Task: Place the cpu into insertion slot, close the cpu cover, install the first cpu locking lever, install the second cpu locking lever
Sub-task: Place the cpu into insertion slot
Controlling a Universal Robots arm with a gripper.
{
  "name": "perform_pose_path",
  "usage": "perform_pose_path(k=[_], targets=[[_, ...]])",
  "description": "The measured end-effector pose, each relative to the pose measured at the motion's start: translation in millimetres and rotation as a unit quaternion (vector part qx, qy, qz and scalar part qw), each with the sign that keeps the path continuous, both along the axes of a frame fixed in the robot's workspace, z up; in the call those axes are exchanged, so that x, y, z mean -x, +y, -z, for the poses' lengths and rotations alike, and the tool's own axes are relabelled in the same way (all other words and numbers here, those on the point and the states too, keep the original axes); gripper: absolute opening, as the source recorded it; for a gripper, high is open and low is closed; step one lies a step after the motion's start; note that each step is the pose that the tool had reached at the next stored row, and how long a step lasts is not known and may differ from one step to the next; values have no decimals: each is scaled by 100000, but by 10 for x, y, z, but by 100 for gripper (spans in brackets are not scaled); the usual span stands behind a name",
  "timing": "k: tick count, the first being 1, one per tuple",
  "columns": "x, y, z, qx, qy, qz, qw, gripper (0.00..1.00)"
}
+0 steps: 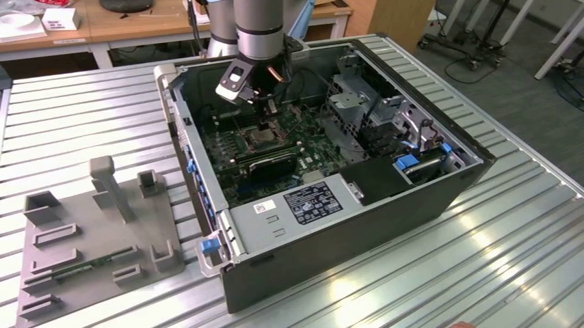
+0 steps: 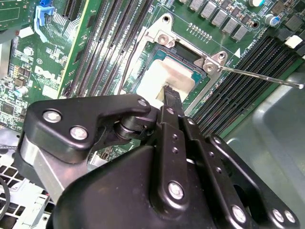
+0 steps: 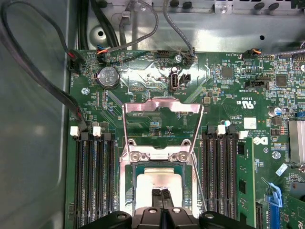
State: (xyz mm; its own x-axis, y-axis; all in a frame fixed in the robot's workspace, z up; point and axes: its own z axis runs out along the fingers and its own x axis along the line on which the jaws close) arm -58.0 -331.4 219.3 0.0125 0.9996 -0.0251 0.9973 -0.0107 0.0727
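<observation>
cpu (image 3: 157,179) looks seated in the insertion slot (image 3: 159,165), pincer (image 3: 161,192) closed, tips resting on it, cpu cover (image 3: 163,106) not closed yet.

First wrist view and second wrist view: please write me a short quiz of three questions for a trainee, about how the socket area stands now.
1. True or false: the cpu cover is closed over the cpu.
2. Where are the tips of the gripper? A: on or just above the cpu. B: at the drive cage. C: over the grey fixture outside the case.
3. Fill in: in the second wrist view the thin locking lever is ___ (latched / free).

Key
1. False: the cover stands open, swung back from the socket.
2. A.
3. Free: it sticks out sideways.
</observation>
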Motion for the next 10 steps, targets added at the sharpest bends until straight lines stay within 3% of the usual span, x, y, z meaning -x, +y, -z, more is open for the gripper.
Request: perform_pose_path(k=[3, 10], targets=[[0, 0, 21, -44, 1, 4, 100000, 11], [0, 0, 140, -53, 1, -1, 100000, 11]])
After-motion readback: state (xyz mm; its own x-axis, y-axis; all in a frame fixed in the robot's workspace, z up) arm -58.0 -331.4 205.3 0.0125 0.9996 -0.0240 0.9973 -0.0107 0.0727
